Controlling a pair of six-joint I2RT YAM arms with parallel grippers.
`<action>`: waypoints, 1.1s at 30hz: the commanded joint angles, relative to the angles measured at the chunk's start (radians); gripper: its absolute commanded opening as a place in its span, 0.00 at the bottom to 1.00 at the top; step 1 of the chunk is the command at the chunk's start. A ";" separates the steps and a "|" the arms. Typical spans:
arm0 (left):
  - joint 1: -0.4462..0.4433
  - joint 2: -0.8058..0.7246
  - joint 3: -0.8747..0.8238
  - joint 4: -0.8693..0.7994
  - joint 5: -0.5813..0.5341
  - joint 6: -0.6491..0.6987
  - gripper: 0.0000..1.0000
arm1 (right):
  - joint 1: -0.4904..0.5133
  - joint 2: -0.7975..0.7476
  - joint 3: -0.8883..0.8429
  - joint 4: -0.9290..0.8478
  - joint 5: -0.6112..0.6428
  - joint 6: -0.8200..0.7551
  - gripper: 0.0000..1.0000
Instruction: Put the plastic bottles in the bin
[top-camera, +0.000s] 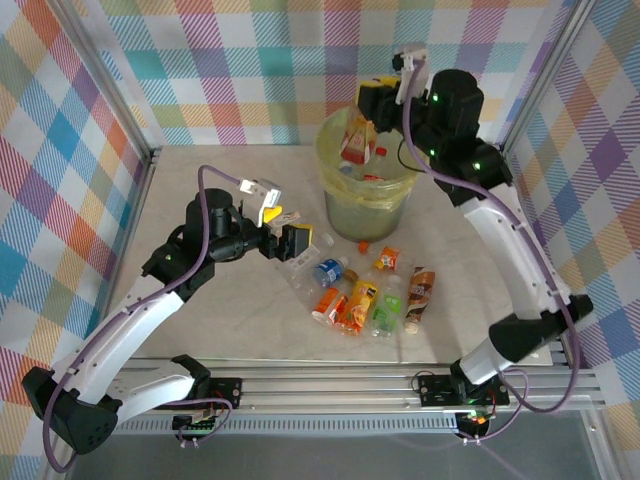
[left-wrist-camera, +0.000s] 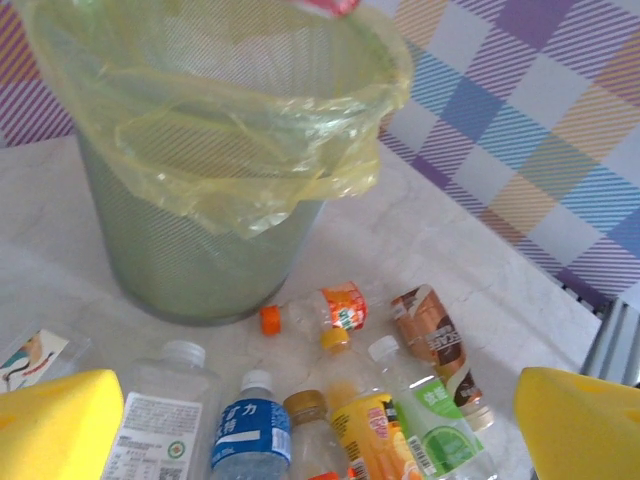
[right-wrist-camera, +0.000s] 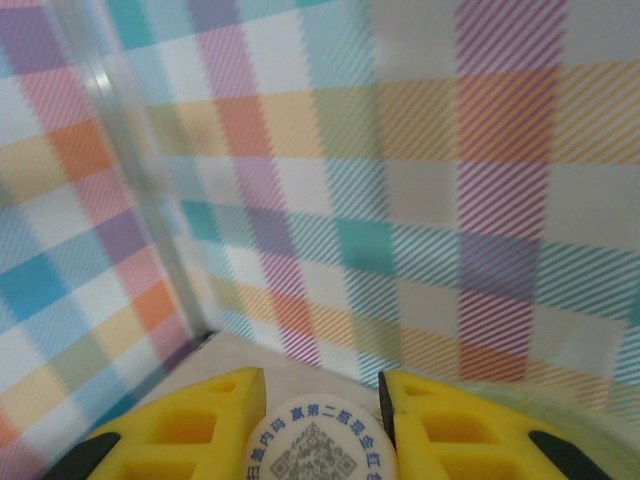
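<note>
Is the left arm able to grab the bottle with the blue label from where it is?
Probably yes. The open left hand hovers right by the blue-label bottle, and nothing lies on top of it. A clear bottle and a brown-capped bottle lie close beside it, so it might bump those.

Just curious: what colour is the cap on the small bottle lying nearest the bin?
Orange. The left wrist view shows that cap best.

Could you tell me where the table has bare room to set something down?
Bare table lies left of the bin, toward the far wall, and along the near edge between the plastic bottles and the rail. A narrower strip runs between bin and right arm. In front of the bin it is crowded: bottles and the open left gripper.
</note>
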 joint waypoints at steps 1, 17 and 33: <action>-0.010 -0.001 -0.012 -0.022 -0.075 -0.024 1.00 | -0.036 0.119 0.106 -0.025 0.090 -0.022 0.00; -0.010 0.022 -0.001 -0.085 -0.371 -0.116 1.00 | -0.088 0.392 0.203 -0.200 0.018 0.170 0.00; -0.010 0.072 0.007 -0.107 -0.489 -0.202 1.00 | -0.102 0.408 0.059 -0.186 -0.011 0.250 0.43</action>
